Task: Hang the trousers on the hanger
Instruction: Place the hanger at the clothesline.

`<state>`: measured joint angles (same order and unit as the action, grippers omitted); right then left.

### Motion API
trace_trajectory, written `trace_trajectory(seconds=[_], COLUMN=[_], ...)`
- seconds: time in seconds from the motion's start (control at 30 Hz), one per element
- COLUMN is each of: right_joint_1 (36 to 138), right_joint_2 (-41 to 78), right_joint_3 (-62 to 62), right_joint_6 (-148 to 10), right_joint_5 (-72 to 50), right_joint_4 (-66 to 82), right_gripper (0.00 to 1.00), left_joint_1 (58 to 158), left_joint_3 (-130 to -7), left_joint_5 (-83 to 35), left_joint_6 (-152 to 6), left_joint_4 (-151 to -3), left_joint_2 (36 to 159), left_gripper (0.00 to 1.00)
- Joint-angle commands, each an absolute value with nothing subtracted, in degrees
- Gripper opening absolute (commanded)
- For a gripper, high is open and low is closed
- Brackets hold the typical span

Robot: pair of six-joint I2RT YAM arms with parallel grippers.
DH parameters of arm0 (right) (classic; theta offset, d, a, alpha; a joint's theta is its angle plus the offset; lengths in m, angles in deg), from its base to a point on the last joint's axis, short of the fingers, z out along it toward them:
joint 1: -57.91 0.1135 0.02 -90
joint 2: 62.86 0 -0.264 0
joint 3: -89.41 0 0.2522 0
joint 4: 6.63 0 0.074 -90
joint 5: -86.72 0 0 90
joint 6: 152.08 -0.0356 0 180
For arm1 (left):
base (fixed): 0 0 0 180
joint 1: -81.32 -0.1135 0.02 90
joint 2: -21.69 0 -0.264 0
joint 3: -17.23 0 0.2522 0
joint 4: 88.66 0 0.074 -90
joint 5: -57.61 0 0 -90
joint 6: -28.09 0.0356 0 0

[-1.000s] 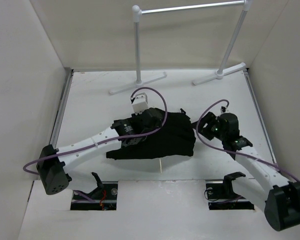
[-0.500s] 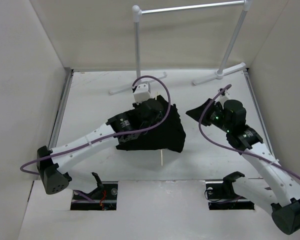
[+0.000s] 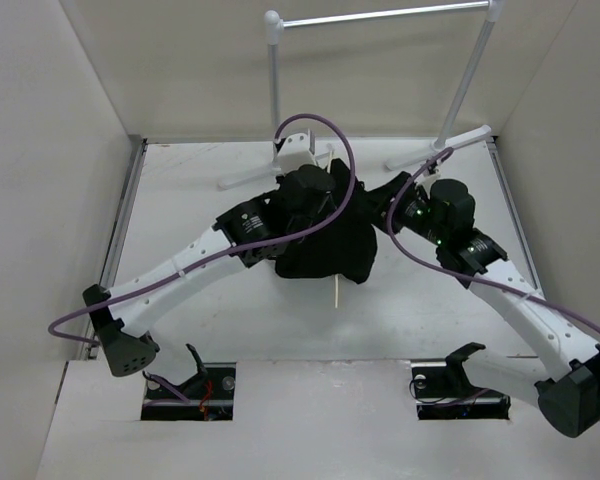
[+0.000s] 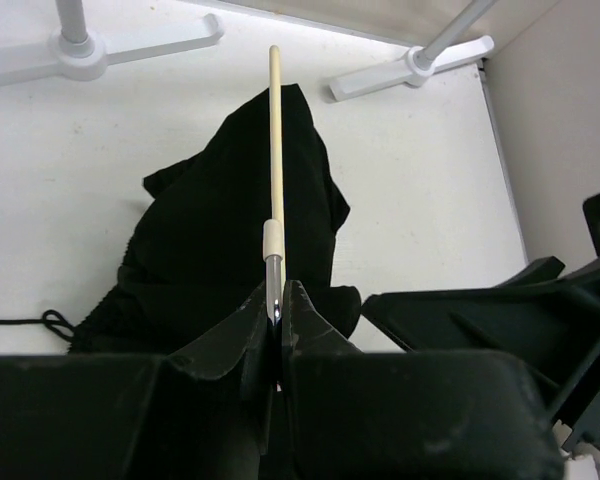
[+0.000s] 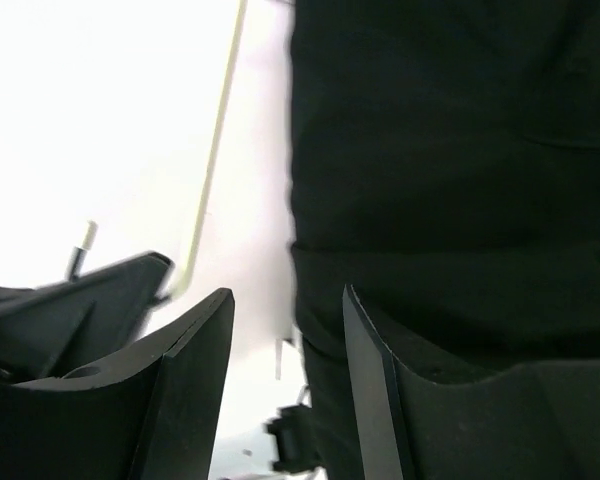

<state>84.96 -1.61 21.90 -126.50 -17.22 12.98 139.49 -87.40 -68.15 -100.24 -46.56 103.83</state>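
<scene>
We see black trousers [image 3: 325, 250], bunched and draped over a thin cream hanger [image 4: 274, 130] (edge-on from the left wrist), pale tip poking out below the cloth

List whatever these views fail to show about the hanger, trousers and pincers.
1. Shape of the hanger: in the top view the trousers and the left arm cover all but a tip, and the left wrist view sees it edge-on.
2. Waist and legs of the trousers: bunched in every view, so they cannot be told apart.
3. Whether the right pincer touches cloth: the right wrist view is blurred, and the top view shows black on black.
</scene>
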Motion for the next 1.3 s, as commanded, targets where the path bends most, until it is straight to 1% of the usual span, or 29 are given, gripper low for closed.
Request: trace_trajectory(seconds=[0.0, 0.2, 0.57, 0.87, 1.27], right_joint_1=[85.4, 85.3, 85.4, 85.5, 86.4], right_joint_2=[-1.4, -1.2, 3.6, 6.0, 4.4], right_joint_3=[17.6, 16.9, 15.6, 16.9, 21.4], right_joint_6=[-131.1, -134.4, -138.1, -142.5, -143.6], right_joint_5=[-17.6, -20.2, -21.4, -22.4, -21.6], right_joint_4=[5.8, 1.2, -3.7, -7.8, -7.5], right_gripper=[0.54, 0.53, 0.45, 0.33, 0.33], left_joint_1=[140.2, 140.9, 142.7, 143.8, 143.9], left_joint_3=[-93.3, -96.3, -98.0, -98.1, -98.6], left_joint_5=[-68.3, -68.0, -67.6, -67.6, -67.6], left_joint_6=[-98.8, -98.5, -98.4, -98.4, -97.6], left_joint_4=[-49.5, -49.0, -49.8, -50.6, -52.5], left_joint_2=[103.5, 104.7, 105.2, 104.7, 105.3], left_gripper=[0.00, 0.00, 0.00, 0.00, 0.00])
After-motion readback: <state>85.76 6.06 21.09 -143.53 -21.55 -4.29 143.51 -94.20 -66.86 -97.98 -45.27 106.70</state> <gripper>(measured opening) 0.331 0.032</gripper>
